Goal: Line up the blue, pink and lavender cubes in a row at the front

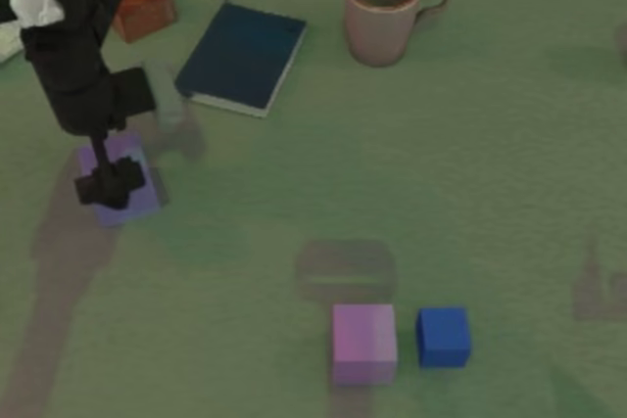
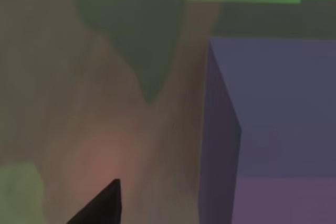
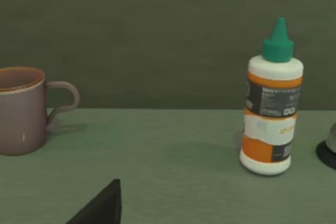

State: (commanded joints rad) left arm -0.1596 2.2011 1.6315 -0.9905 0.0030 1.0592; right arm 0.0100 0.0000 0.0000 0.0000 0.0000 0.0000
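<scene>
2 cubes sit near the front of the green surface (image 1: 470, 173): the pink cube (image 1: 363, 342) and, just to its right, the smaller blue cube (image 1: 443, 336), close together but not touching. The lavender cube (image 1: 129, 175) is well apart from them, over on the left side, and the left pincer (image 1: 111, 183) is right down on top of it, its dark body covering much of the cube's top face. Whether its fingers are gripping the cube or merely spread around it, I cannot tell. In the left wrist view the lavender cube (image 2: 273, 129) fills the right side of the frame up close, with 1 dark fingertip (image 2: 102, 208) showing apart from it.

Along the back edge: an orange box (image 1: 145, 2) by the left arm, a navy book (image 1: 241, 56) lying flat, and a mug (image 1: 382, 12) with its handle pointing right. The right arm is out of the top view; its wrist camera shows the mug (image 3: 21, 109) and a green-capped bottle (image 3: 272, 103) standing upright.
</scene>
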